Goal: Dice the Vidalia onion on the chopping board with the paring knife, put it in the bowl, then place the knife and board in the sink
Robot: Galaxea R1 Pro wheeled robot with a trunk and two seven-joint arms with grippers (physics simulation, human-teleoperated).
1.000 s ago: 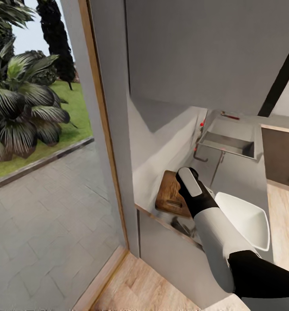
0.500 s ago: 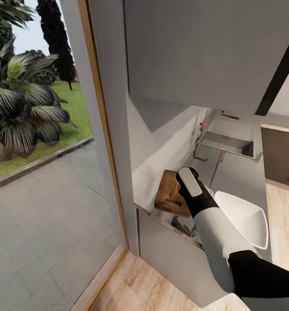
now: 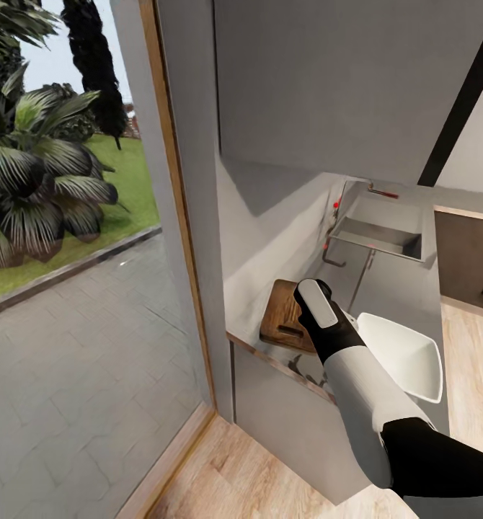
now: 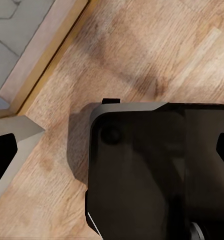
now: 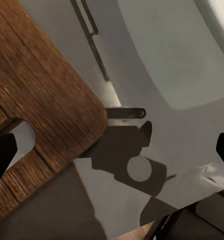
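Head view: right arm reaches forward over the grey brushed-steel surface (image 3: 400, 288); right hand (image 3: 315, 299) hovers over the near end of the dark-brown wooden chopping board (image 3: 288, 321), by its handle slot. Shallow white squarish bowl (image 3: 404, 355) sits at about 4 o'clock from the board, just beside the arm. Rectangular stainless-steel sink (image 3: 378, 234) lies at roughly 1 o'clock from the board, well apart. Something slim and red lies beyond the sink; too small to name. Onion not made out.

Right wrist view: the two dark fingertips (image 5: 2, 157) sit at opposite edges of the frame, so the right hand is spread wide and empty, above the board's rounded corner and slot (image 5: 24, 137).

Left wrist view: wooden floor (image 4: 157, 55) and the robot's dark base (image 4: 157, 170); left hand also spread, holding nothing.

Risks, as judged:
- Board's corner lies near the surface's front edge; a glancing push could slide it off.
- Forearm passes close to the bowl; a sideways swing could knock it.
- Sink is distant; reaching it needs a base move.
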